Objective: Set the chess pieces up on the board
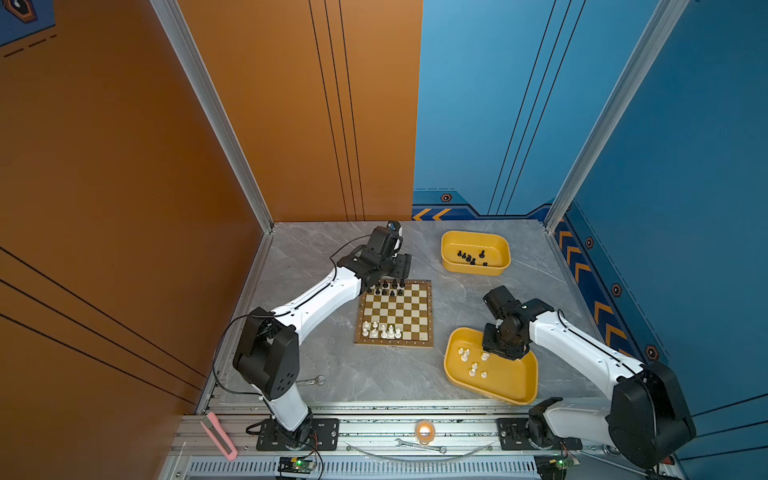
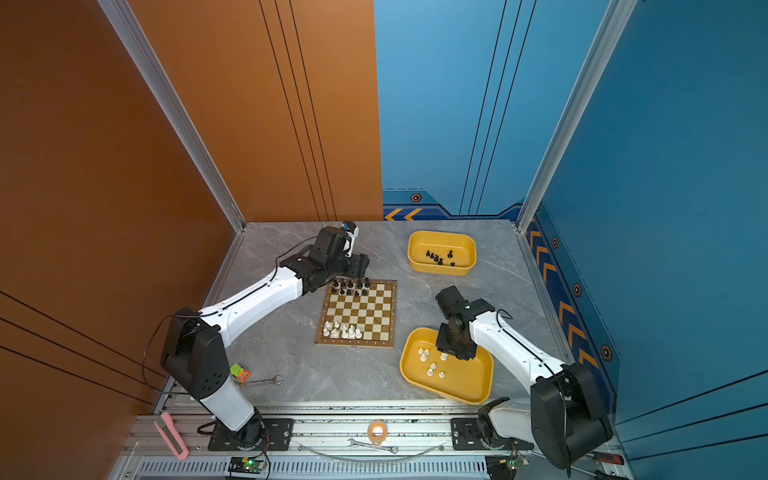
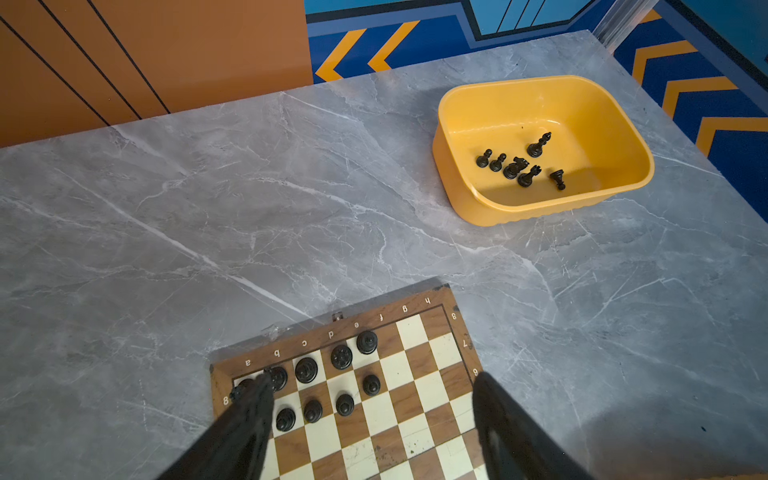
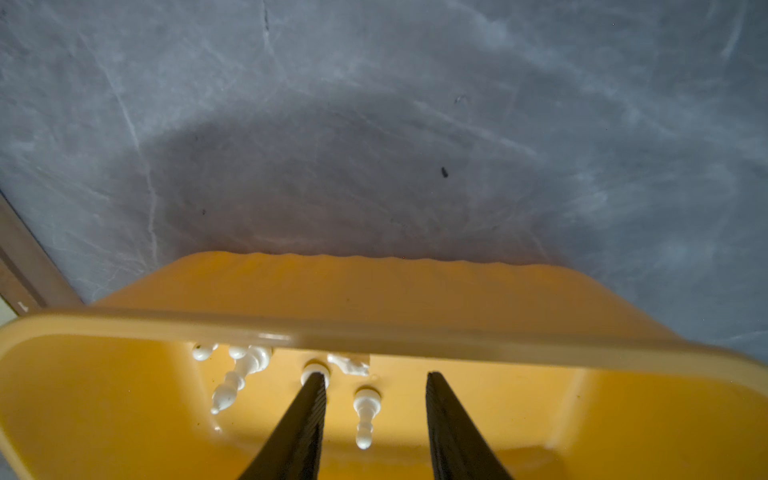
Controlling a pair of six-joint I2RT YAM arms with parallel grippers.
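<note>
The board [image 1: 430, 311] lies mid-table, with black chess pieces [image 1: 390, 286] on its far rows and white ones [image 1: 380, 330] at its near left. My left gripper [image 1: 401, 266] hovers open over the middle of the board's [image 3: 415, 419] far edge, and its wide jaws [image 3: 374, 380] hold nothing. My right gripper [image 1: 492, 349] reaches down into the near yellow tray [image 1: 509, 380]. Its fingers [image 4: 376, 376] stand apart on either side of a white pawn [image 4: 365, 411] without touching it. More white pieces [image 4: 245, 365] lie beside it.
A far yellow tray [image 1: 453, 237] holds several black pieces [image 1: 469, 257]. A wrench [image 1: 311, 380] lies near the table's front left. A pink utility knife [image 1: 218, 434] and another wrench [image 1: 419, 444] rest on the front rail. Walls close three sides.
</note>
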